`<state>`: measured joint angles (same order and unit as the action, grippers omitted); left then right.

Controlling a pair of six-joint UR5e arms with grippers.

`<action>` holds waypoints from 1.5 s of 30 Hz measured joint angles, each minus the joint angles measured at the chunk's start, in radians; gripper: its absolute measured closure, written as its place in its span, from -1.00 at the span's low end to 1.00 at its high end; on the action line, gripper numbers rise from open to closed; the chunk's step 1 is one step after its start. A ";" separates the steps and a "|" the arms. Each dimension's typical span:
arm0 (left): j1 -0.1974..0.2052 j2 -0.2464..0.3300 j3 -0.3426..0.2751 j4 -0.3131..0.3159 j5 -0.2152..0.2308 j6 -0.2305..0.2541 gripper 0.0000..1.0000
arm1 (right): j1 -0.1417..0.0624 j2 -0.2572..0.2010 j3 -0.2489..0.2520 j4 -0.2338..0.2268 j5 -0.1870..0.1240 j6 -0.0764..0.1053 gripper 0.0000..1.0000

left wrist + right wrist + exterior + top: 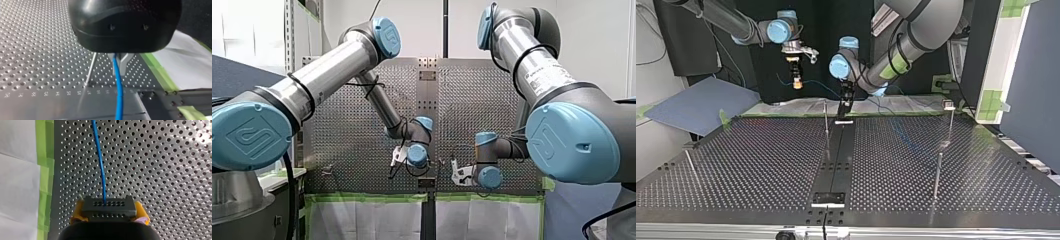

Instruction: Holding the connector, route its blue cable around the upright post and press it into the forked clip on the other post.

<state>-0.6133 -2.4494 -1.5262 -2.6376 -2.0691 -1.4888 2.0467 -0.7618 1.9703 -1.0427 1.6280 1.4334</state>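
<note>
My right gripper (110,214) has its yellow pads (77,214) shut on a dark connector (108,206); the blue cable (100,162) leaves it straight ahead over the perforated plate. In the top view that gripper (796,82) hangs above the table's far edge. My left gripper (119,62) is shut on the blue cable (118,95), which drops from between its metal fingers (125,58). Close beside it stands a thin upright post (89,71). The top view shows my left gripper (844,106) low, just right of that post (826,122).
A taller post with a small head (949,105) stands at the top view's right, a plain post (937,175) nearer the camera, and a leaning rod (691,165) at its left. Green tape (157,70) and white sheeting edge the table (761,165).
</note>
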 joint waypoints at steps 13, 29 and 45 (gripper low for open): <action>-0.001 -0.046 0.008 0.020 0.006 -0.015 0.98 | -0.023 0.004 -0.019 0.000 -0.008 -0.008 1.00; 0.013 -0.047 0.020 0.024 -0.001 -0.037 0.98 | -0.073 0.009 -0.043 0.009 -0.066 -0.003 1.00; 0.024 -0.048 0.020 0.059 -0.002 -0.068 0.98 | -0.118 0.029 -0.101 0.038 -0.152 0.001 1.00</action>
<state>-0.5896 -2.4973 -1.5061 -2.5784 -2.0709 -1.5566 1.9288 -0.7323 1.8696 -1.0049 1.4762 1.4341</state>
